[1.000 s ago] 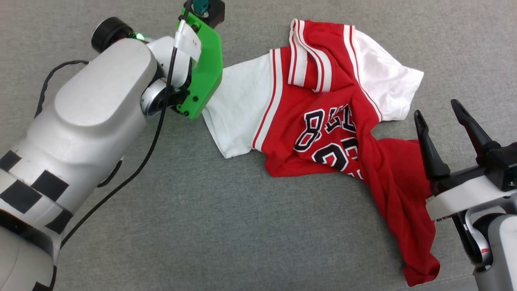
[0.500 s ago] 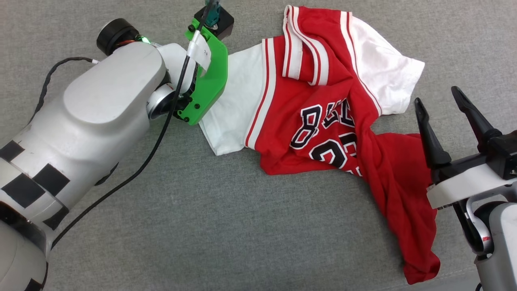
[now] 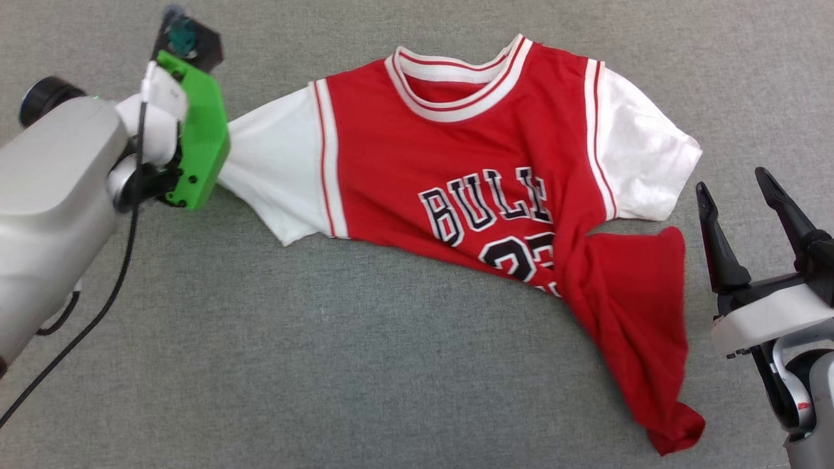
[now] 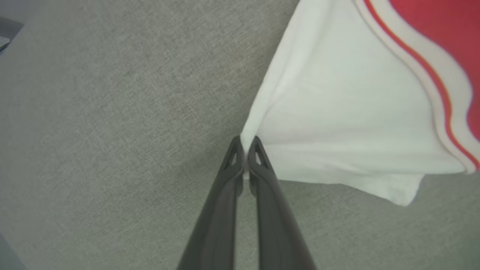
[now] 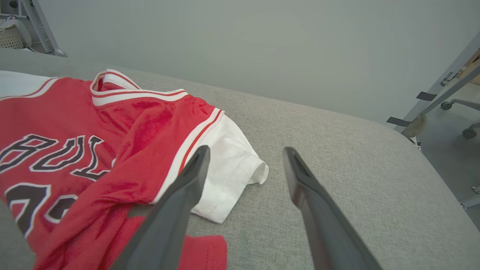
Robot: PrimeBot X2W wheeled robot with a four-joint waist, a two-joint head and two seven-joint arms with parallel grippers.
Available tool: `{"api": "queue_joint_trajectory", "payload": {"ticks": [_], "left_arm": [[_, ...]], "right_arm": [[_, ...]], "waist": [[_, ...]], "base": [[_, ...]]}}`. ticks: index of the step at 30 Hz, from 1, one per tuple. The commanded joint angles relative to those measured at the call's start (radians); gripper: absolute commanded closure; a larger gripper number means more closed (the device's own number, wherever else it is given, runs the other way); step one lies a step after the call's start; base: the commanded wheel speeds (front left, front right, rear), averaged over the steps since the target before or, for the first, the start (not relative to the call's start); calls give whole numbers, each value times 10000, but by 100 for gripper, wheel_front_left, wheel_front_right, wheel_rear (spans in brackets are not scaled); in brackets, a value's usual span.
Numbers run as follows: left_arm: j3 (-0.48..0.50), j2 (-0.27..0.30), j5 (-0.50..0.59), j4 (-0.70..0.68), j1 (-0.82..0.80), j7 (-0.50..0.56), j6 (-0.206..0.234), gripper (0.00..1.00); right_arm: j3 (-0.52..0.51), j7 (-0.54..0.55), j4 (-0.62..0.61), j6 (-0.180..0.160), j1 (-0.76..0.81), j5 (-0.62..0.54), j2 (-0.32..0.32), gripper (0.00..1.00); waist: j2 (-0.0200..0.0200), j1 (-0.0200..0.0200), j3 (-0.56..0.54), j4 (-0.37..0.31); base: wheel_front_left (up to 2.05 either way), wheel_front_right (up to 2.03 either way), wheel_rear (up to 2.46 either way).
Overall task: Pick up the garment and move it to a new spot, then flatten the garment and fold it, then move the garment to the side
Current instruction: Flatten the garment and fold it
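In my head view a green bracket (image 3: 199, 150) on my wrist covers the fingers of my left gripper, so that view does not tell how they stand. My left wrist view does: my left gripper (image 4: 245, 144) is pinched tight on the edge of a white sleeve (image 4: 348, 123), and the cloth fans out from the tips, lifted off the grey counter (image 4: 112, 112).

The garment (image 3: 456, 150) lies front-up across the middle of the counter (image 3: 326, 365). Its collar (image 3: 456, 91) is away from me and the held sleeve (image 3: 280, 163) is stretched toward my left. The lettering (image 3: 485, 205) reads BULL before a fold cuts it off, and the number below is half buried in the same fold. From there the red body twists toward my right into a bunched tail (image 3: 651, 365), whose hem I cannot trace.

My right gripper (image 3: 733, 182) stands wide and holds nothing, just beside the other white sleeve (image 3: 645, 156). In my right wrist view its fingers (image 5: 187, 180) frame that sleeve (image 5: 228, 165) without touching it.

That view also takes in a pale wall (image 5: 225, 45) behind the counter and a pale basket (image 5: 11, 35) at the top left corner. The basket is cut off by the edge, and I cannot make out its contents.
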Motion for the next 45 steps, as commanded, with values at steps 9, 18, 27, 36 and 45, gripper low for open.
{"api": "queue_joint_trajectory", "payload": {"ticks": [9, 18, 27, 36, 45], "left_arm": [[241, 867, -624, 1159, 1229, -592, 185, 100], [518, 357, -530, 1508, 1704, -2508, 371, 0], [1039, 148, 408, 563, 2018, -6685, 1331, 0], [1892, 149, 613, -1559, 3004, -8854, 3122, 0], [3254, 263, 1875, -4259, 4443, -9042, 4700, 0]], "right_arm": [[-333, 213, -36, -7, 385, 58, -176, 0], [-488, 517, -144, -7, 336, 243, -435, 0], [-894, 1372, -851, -7, -654, 539, -1625, 0], [466, 4251, -375, -7, -2345, 2384, -4036, 0], [2410, 8633, 853, -7, -4216, 5629, -5901, 0]], "waist": [[38, 0, -258, 228], [38, 0, -697, 446], [38, 0, -1410, 1081], [38, 0, -1304, 1806], [38, 0, -641, 2378]], "base": [[0, 0, 0], [0, 0, 0], [0, 0, 0], [0, 0, 0], [0, 0, 0]]}}
